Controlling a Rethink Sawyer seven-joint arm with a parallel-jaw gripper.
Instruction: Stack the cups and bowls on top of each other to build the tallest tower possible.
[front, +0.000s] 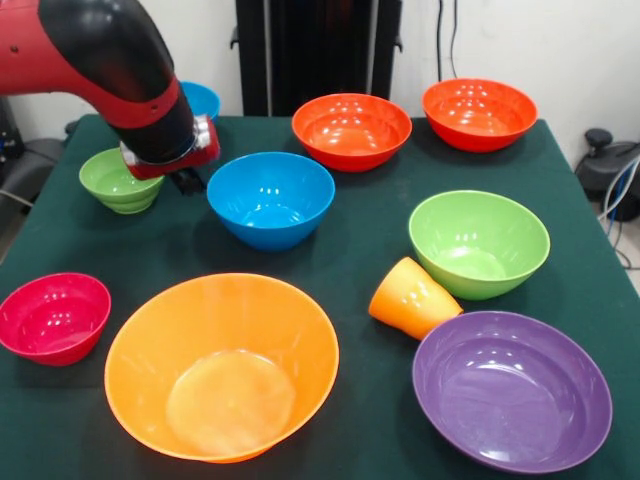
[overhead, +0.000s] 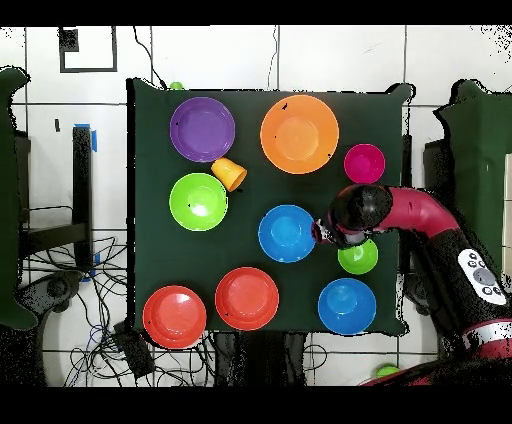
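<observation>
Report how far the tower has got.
Done: nothing stacked; every bowl sits alone on the table. In hand: the gripper hovers between the small green bowl and a blue bowl, carrying nothing visible. Left: all stacking; the orange cup lies tipped over.

Robot lab: green-clothed table (front: 330, 270) on tiled floor (overhead: 330, 60), loose cables (overhead: 60, 300) past table's edges, black pedestal (front: 318, 50).
</observation>
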